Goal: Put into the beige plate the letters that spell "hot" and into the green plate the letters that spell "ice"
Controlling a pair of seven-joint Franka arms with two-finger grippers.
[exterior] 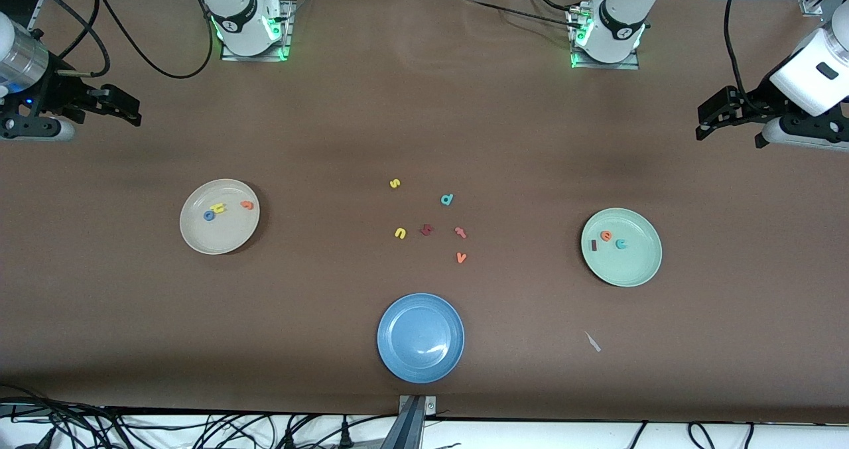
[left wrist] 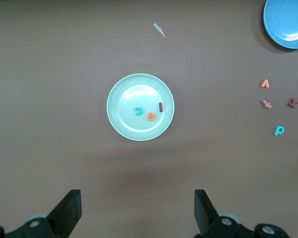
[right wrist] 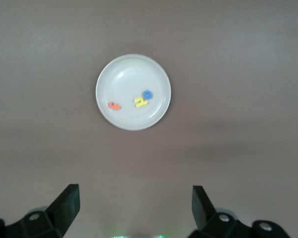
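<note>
The beige plate (exterior: 219, 238) lies toward the right arm's end and holds a yellow h (exterior: 217, 207), a blue o (exterior: 209, 215) and an orange t (exterior: 247, 204). In the right wrist view the same plate (right wrist: 129, 74) shows these letters. The green plate (exterior: 629, 270) toward the left arm's end carries a dark red i (exterior: 595, 244), an orange e (exterior: 606, 235) and a teal c (exterior: 621, 244). My right gripper (exterior: 132, 109) hangs open and empty at its table end, away from the beige plate. My left gripper (exterior: 703, 124) is likewise open and empty, away from the green plate (left wrist: 134, 130).
A blue plate (exterior: 420, 364) sits near the front edge. Loose letters lie mid-table: yellow s (exterior: 394, 184), teal d (exterior: 447, 199), yellow n (exterior: 400, 233), a dark red letter (exterior: 426, 229), pinkish t (exterior: 460, 232), orange v (exterior: 461, 257). A white scrap (exterior: 592, 341) lies nearer the camera than the green plate.
</note>
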